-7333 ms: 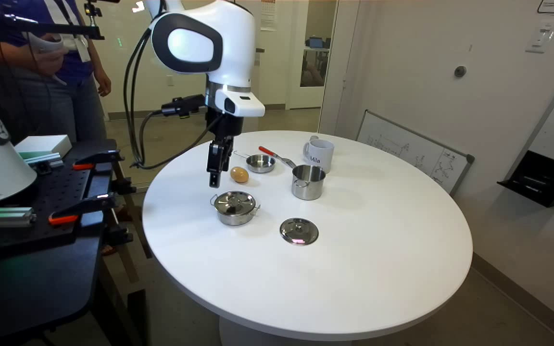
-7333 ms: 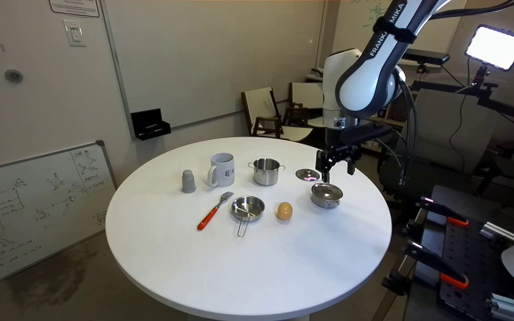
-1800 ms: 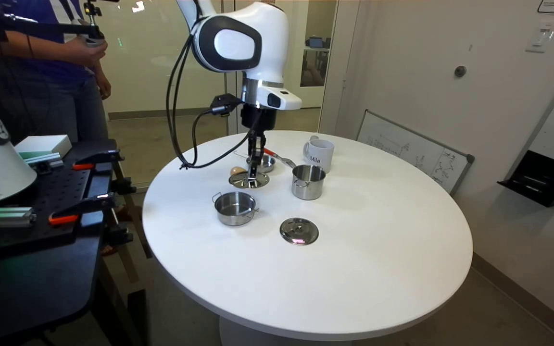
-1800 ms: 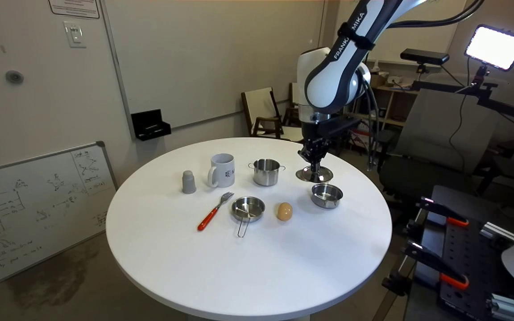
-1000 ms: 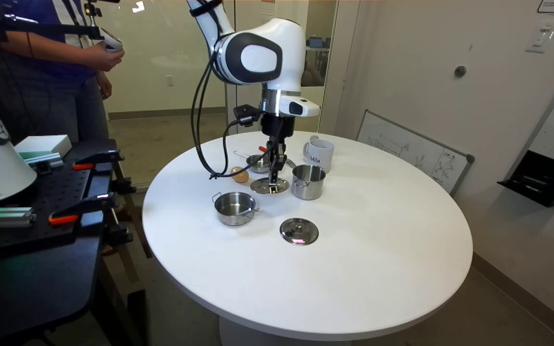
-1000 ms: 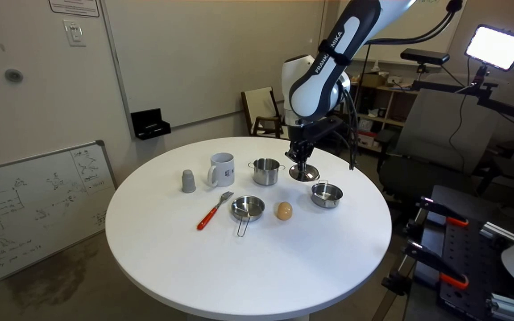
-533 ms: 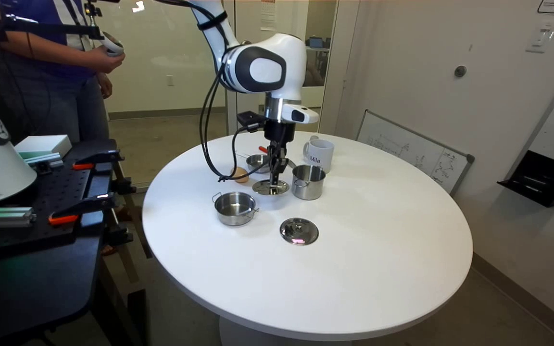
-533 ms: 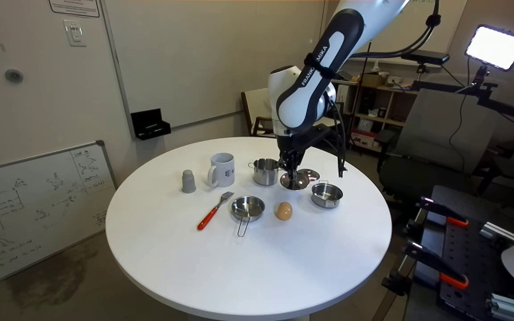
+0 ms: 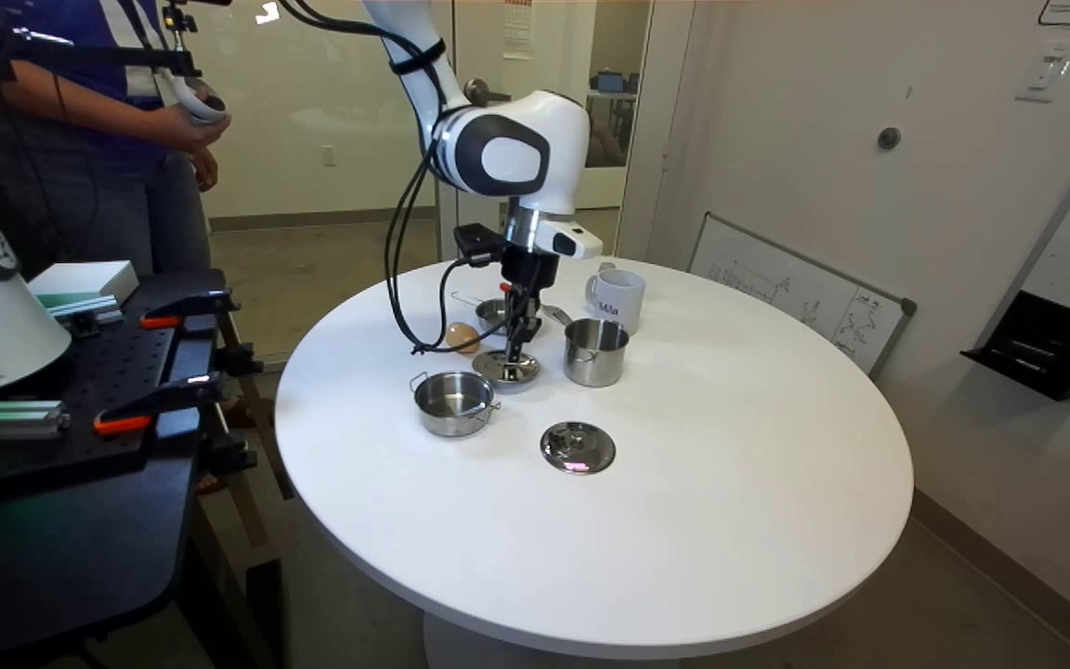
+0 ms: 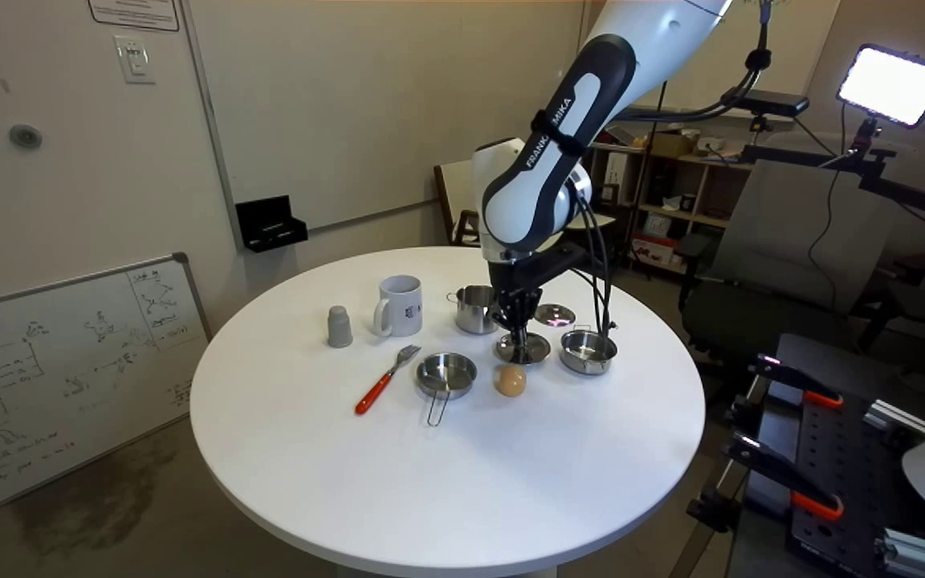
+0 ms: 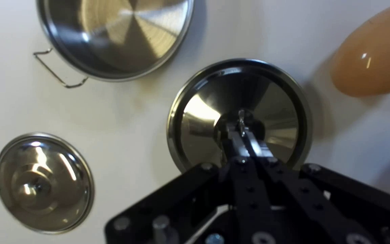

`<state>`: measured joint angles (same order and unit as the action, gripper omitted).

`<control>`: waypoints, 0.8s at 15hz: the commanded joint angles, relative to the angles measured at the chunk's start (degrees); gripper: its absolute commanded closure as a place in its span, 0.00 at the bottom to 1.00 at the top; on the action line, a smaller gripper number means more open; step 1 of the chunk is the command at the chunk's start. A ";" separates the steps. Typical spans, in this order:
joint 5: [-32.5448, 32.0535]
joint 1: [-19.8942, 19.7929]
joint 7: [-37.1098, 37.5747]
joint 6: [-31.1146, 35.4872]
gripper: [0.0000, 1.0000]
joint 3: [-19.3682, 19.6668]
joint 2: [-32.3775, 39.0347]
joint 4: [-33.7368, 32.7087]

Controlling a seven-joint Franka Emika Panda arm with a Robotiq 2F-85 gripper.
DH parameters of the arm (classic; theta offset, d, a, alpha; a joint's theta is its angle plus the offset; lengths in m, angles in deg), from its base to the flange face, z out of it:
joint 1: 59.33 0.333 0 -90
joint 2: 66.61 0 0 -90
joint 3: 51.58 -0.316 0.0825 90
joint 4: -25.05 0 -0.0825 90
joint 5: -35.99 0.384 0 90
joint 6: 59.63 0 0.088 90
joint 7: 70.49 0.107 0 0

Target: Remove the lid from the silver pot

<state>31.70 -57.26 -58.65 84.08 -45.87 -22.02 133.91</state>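
Note:
The silver pot [image 9: 453,424] stands uncovered on the white table, its bare inside showing in the wrist view [image 11: 113,61]. Its round shiny lid [image 9: 489,370] is held level beside the pot, low over the table; whether it touches the tabletop I cannot tell. My gripper [image 11: 241,130] points down and is shut on the small handle in the middle of the lid [image 11: 198,123]. In an exterior view the lid [image 10: 541,348] sits between the pot [image 10: 588,365] and the egg.
A second lid [image 9: 578,448] lies flat on the table. Close to the held lid are the brown egg [image 10: 511,381] and the taller steel cup [image 9: 595,360]. Farther off are a steel dish [image 10: 446,377], a red-handled fork [image 10: 378,393], a mug [image 10: 402,309] and a grey shaker [image 10: 340,327].
Earlier the lid covered the pot under my open gripper; the gripper shut on it and lifted it off. Over the last second, gripper and lid have come lower and nearer the egg.

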 commanded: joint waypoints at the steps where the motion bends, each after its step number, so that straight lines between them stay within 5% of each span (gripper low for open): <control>1: 2.74 -1.96 -1.45 -1.70 0.72 -1.32 1.45 -1.85; 8: 2.04 -1.35 0.26 -1.74 0.23 0.20 0.06 -1.48; 12: -1.28 2.84 4.62 -2.07 0.00 4.04 -5.74 2.43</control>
<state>32.54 -58.12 -57.68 83.85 -45.03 -22.49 133.11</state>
